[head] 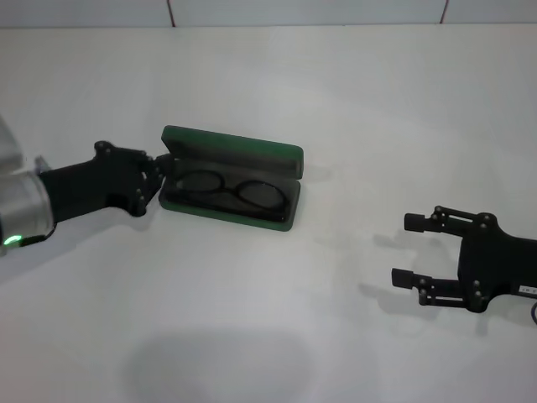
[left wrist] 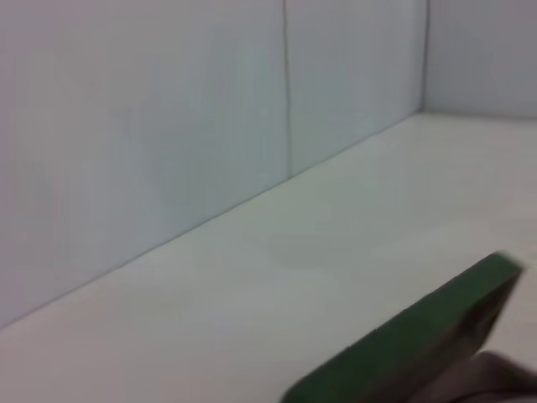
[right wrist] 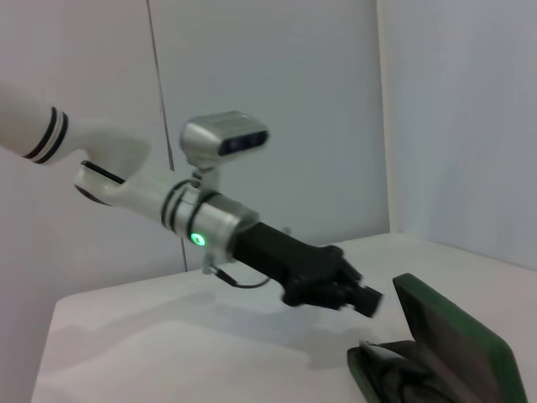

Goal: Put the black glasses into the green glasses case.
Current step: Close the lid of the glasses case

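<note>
The green glasses case [head: 235, 146] lies open in the middle of the white table, its lid standing up at the back. The black glasses [head: 232, 191] lie folded inside its lower half. My left gripper [head: 162, 170] is at the case's left end, touching or almost touching the lid's corner. The left wrist view shows the green lid and part of the case's inside. The right wrist view shows the open case [right wrist: 457, 348] with the left gripper [right wrist: 367, 300] beside it. My right gripper [head: 409, 249] is open and empty, low over the table, well right of the case.
The white table [head: 268, 336] runs to a pale wall at the back [head: 268, 10]. Bare table lies between the case and the right gripper. The left arm [right wrist: 210, 222] reaches in from the left.
</note>
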Controlling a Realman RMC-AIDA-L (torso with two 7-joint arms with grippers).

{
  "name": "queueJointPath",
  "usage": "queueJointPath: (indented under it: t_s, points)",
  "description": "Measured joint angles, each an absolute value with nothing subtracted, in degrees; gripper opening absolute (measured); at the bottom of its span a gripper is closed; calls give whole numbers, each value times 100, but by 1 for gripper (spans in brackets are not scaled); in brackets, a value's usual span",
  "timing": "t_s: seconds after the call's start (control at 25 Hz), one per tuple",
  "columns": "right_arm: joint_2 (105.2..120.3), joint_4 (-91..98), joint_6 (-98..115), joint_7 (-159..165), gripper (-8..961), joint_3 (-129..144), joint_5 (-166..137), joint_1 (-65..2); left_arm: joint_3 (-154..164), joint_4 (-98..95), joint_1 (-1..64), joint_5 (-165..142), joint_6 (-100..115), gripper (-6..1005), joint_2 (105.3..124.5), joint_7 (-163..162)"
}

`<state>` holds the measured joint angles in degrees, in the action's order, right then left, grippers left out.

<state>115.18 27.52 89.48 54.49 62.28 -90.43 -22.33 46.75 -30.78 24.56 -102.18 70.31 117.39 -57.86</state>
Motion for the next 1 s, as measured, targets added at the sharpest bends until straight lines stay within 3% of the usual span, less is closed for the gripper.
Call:
queueJointPath:
  t_s: [0.12,0.28,0.52,1.0]
  points:
    - [11511,2751,8943,5449,767,6204,-9043,-2233,4676,-3466,2218,-10215,7625,-1,11696,-6426]
    - [11500,2750,8908,5449,768,6193,-9043,-2232,4684,-4588,1881,-10262,8022,-1,11842,-8639]
    - [11507,2750,8761,5449,768,6210,-9044,-2234,5148,-5611,1870,-10633,7955,-1,11974,-10476]
    - [11514,2742,8699,5458,767,6231,-9088,-2286,7263,-6789,1847,-10618,5588,-1,11997,-12772]
